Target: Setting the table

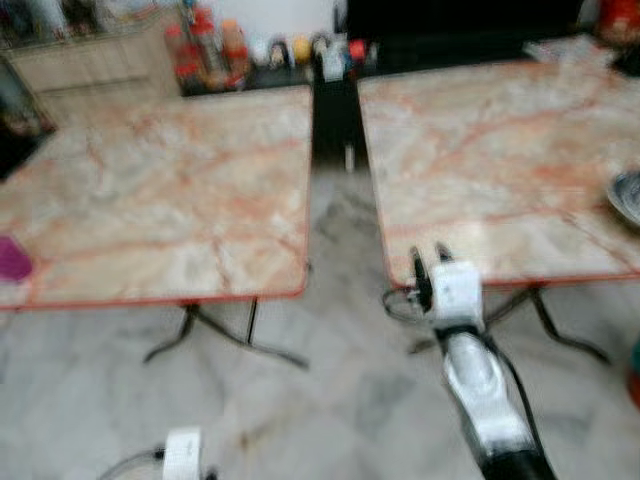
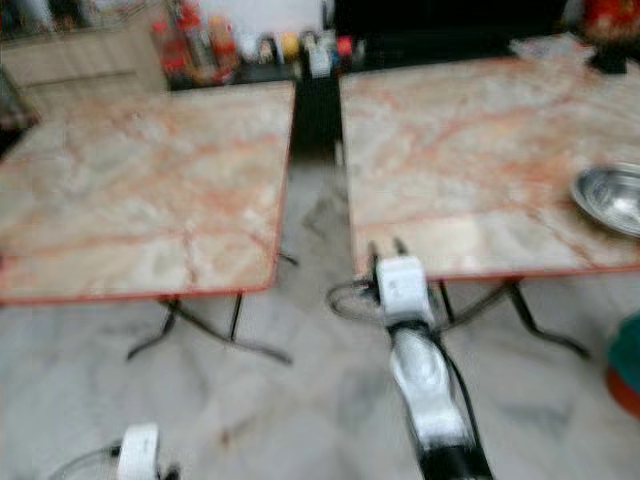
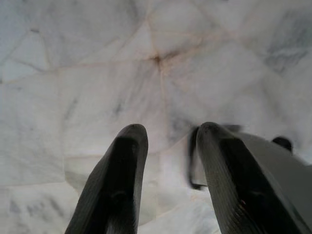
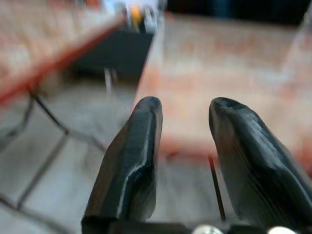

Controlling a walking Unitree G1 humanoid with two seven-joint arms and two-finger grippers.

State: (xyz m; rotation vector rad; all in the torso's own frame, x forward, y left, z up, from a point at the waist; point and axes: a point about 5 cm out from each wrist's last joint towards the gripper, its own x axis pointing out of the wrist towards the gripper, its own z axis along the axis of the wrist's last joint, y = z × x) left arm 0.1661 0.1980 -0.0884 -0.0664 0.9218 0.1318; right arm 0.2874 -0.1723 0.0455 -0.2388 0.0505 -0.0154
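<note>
Jaws parted, right gripper (image 4: 183,114) empty.

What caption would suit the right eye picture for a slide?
Right gripper raised, empty, at the right marble table's near edge, a metal bowl resting farther right.

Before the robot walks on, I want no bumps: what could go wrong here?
The right gripper is raised at the edge of the right table, open and empty; walking on could knock it into that red rim. The metal bowl sits near the table's right side, so a jolt might shift it. The picture is blurred, so judging the gap between the tables is hard.
</note>
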